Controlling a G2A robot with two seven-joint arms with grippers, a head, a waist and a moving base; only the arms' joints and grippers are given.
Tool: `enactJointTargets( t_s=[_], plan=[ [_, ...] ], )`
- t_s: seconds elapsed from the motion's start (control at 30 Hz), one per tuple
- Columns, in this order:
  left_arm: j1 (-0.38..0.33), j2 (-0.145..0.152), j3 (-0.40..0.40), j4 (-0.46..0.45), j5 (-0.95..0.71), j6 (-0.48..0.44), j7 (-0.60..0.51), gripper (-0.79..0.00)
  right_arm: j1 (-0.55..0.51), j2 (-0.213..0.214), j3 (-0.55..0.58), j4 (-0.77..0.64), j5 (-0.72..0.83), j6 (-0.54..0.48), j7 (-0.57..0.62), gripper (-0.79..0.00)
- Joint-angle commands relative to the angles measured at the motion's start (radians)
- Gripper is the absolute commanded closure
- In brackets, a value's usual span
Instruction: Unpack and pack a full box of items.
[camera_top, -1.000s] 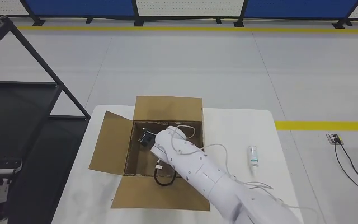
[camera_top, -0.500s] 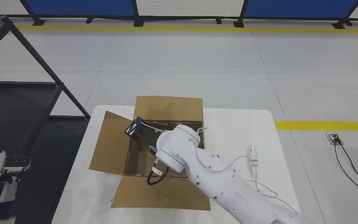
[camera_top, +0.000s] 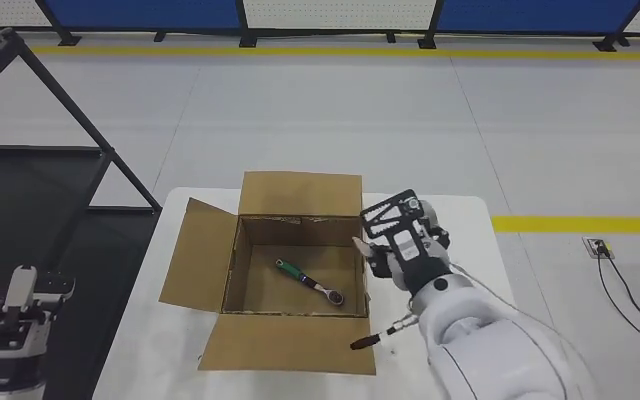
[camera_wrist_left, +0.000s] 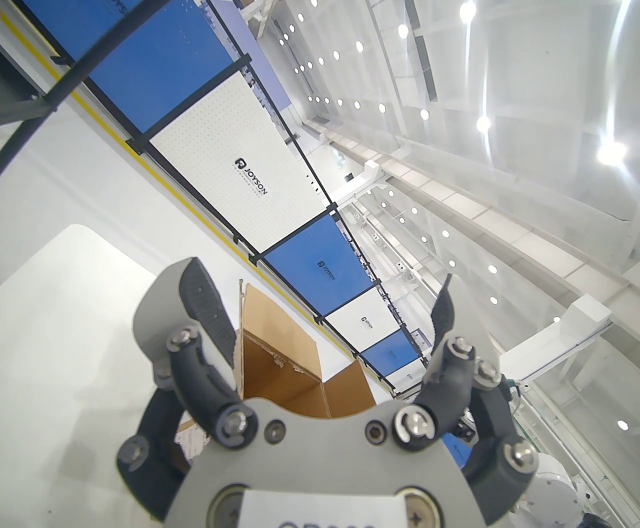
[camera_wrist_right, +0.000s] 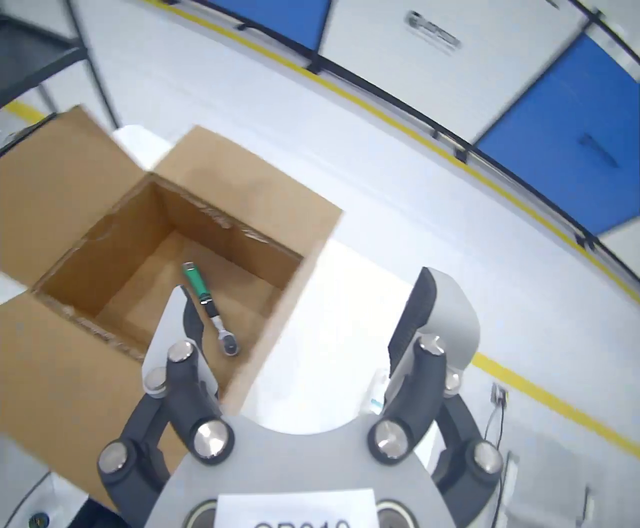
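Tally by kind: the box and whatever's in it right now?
Cardboard box, flaps open: 1
Ratchet wrench, green handle, lying on the box floor: 1
Total: 2

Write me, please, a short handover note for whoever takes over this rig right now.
Left gripper: open, empty, tilted upward, away from the box.
Right gripper: open, empty, above the box's rim.
Box: on the table, flaps open; one green-handled wrench lies on its floor, nothing else inside.
Done: box opened and, apparently, the wrench put into it.
Left: probably finish packing the box.
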Motion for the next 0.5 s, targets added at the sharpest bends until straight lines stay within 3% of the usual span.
enactJointTargets(
  t_s=[0.0, 0.1, 0.2, 0.47],
  plan=[
    [0.001, 0.0, 0.002, -0.001, 0.002, 0.0, 0.001, -0.785, -0.03, 0.002, 0.054, 0.012, -0.015, 0.036, 0.006, -0.785],
    [0.003, -0.001, 0.007, -0.003, 0.006, -0.002, 0.003, -0.785, -0.07, 0.005, 0.153, 0.085, 0.017, 0.067, 0.001, -0.785],
    [0.004, -0.001, 0.013, -0.005, 0.014, -0.001, 0.006, -0.785, -0.092, 0.009, 0.257, 0.203, 0.148, 0.045, -0.013, -0.785],
    [0.02, -0.005, 0.029, -0.022, 0.037, 0.001, 0.024, -0.785, -0.055, 0.029, 0.441, 0.552, 0.284, -0.034, -0.071, -0.785]
  ],
)
